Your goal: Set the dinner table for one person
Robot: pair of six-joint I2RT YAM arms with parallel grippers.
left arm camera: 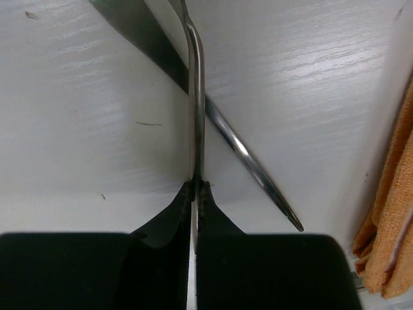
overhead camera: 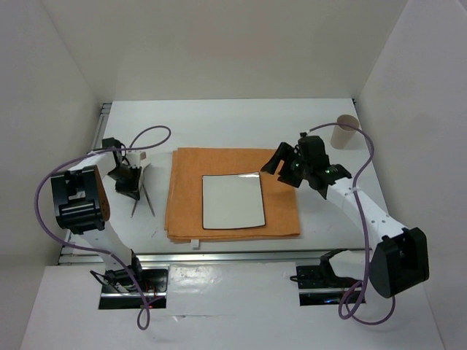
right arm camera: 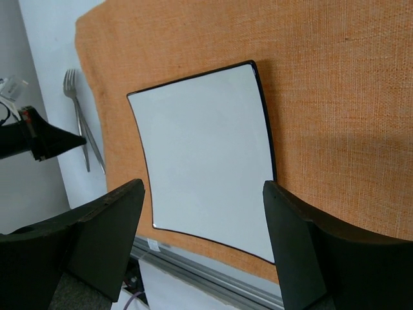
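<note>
White walls close you in on three sides, and the big white counter point(overhead camera: 219, 120) with silver rails fills the space right in front of both arm bases. On the middle of it lies an orange cloth point(overhead camera: 186, 197), folded flat. A square white plate point(overhead camera: 232, 200) with a thin black rim sits on the cloth, midway between its left and right sides. Your right pincer point(overhead camera: 283, 168) hangs above the right part of the cloth, near the plate, with its fingers spread wide and nothing between them. Your left pincer point(left arm camera: 197, 186) is down at the bare counter left of the cloth, squeezed tight on the thin handle of a fork point(left arm camera: 197, 97). A tan cup point(overhead camera: 344, 131) stands at the far right of the counter. Under the fork handle a second silver piece point(left arm camera: 245, 152) lies flat on the counter and crosses it
</note>
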